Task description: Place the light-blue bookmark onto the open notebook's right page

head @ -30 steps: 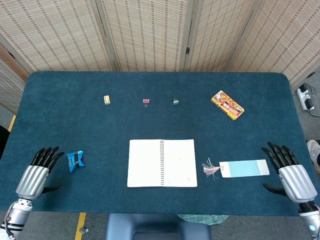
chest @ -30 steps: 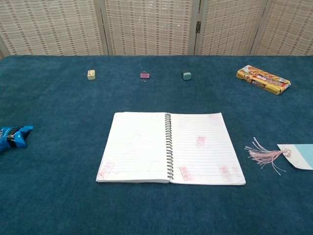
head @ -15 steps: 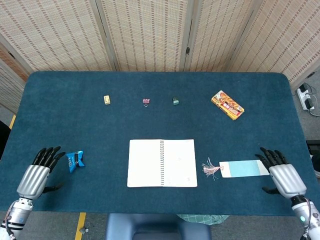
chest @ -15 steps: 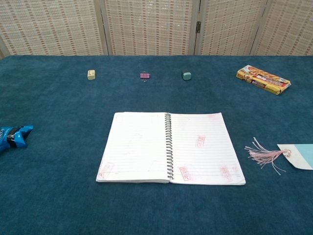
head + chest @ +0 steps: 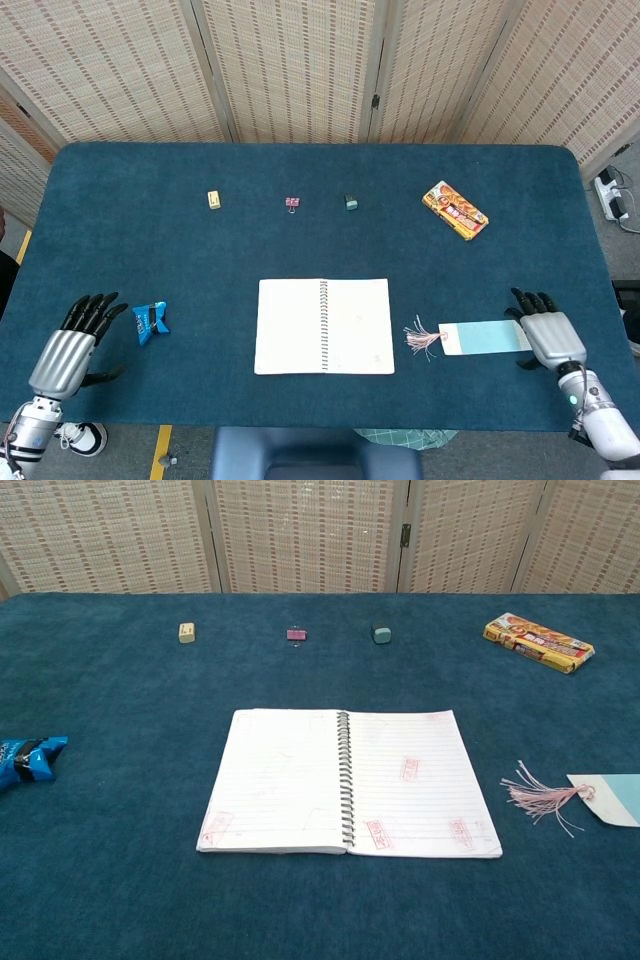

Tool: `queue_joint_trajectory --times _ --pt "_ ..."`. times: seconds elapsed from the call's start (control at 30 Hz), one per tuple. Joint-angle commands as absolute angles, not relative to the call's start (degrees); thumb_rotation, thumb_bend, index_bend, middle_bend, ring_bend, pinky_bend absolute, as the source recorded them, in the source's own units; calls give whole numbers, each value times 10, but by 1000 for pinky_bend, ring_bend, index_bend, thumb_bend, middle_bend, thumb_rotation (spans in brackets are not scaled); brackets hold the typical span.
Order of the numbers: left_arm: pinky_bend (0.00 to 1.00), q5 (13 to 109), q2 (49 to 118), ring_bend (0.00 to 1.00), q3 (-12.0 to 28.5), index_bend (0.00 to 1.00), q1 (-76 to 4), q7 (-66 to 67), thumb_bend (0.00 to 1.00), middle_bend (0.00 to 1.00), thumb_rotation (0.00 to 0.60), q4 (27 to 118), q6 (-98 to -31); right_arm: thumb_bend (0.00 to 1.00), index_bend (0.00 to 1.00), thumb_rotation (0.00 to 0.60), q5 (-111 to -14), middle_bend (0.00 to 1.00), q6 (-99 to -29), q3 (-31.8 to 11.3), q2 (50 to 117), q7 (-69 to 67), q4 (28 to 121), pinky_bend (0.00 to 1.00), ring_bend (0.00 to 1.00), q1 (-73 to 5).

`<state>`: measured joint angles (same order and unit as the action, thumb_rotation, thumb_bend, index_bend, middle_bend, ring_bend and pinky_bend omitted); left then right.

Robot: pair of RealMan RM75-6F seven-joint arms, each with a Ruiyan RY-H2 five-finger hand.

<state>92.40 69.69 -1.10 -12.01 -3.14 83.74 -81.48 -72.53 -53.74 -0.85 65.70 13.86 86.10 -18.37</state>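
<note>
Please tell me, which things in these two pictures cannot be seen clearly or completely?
- Light-blue bookmark: chest view, right frame edge cuts it off.
- Right hand: head view, whether it touches the bookmark cannot be told; absent from chest view.
- Left hand: head view only.
- Orange packet: print too small to read.

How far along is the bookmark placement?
Nothing is done yet: the light-blue bookmark lies flat on the table, right of the open notebook, whose right page is bare. In hand: the right hand is at the bookmark's far end, no grasp visible. Left: grip, carry and lay it on the page. The left hand sits idle.
</note>
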Motion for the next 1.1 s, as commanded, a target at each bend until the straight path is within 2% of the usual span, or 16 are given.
queue_joint_trajectory --times 0.03,0.3,1.1 --pt "0 923 696 10 -11 167 -120 -33 172 89 600 837 -815 92 280 600 -718 0 -525 -10 674 141 847 0 0 -194" --pt "0 926 697 12 -10 167 -120 -38 220 77 600 833 -819 111 312 600 -705 0 -504 -9 701 148 824 0 0 -210" --pt "0 923 695 13 -8 166 -115 -35 219 76 600 834 -824 132 334 600 -686 0 -491 -5 720 144 801 0 0 -230"
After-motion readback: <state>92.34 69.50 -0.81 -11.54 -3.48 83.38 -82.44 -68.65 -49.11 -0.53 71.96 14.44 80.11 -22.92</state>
